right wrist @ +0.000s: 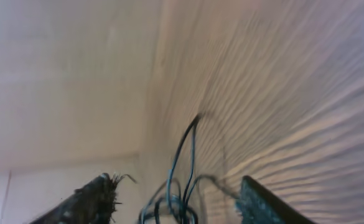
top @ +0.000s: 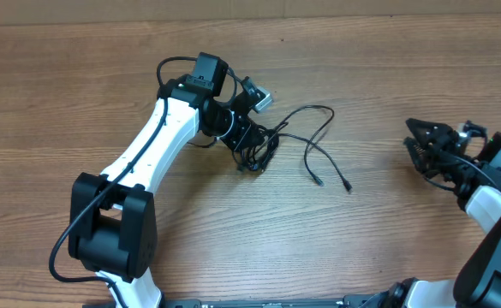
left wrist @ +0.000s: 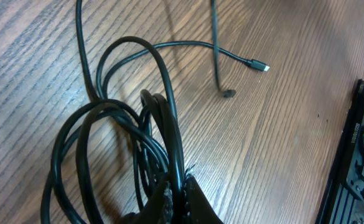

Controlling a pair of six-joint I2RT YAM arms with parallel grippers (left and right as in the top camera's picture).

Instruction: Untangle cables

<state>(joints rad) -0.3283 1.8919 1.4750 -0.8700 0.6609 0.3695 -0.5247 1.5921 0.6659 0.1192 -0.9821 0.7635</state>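
The thin black cables [top: 271, 137] hang as a tangled bundle from my left gripper, above the table's middle, with two loose ends trailing right to small plugs [top: 348, 187]. My left gripper [top: 248, 145] holds the bundle's left part. In the left wrist view its jaws [left wrist: 177, 194] are shut on several strands of the looped cables [left wrist: 116, 118], and one plug [left wrist: 262, 66] lies on the wood beyond. My right gripper [top: 414, 145] is open and empty, well to the right of the cables. In the right wrist view the fingers [right wrist: 175, 199] are spread, with the cables [right wrist: 185, 155] blurred in the distance.
The wooden table [top: 378, 239] fills the overhead view, and its back edge [top: 319, 15] runs along the top. A black rail [left wrist: 356, 149] stands at the right edge of the left wrist view. A pale wall [right wrist: 63, 81] shows in the right wrist view.
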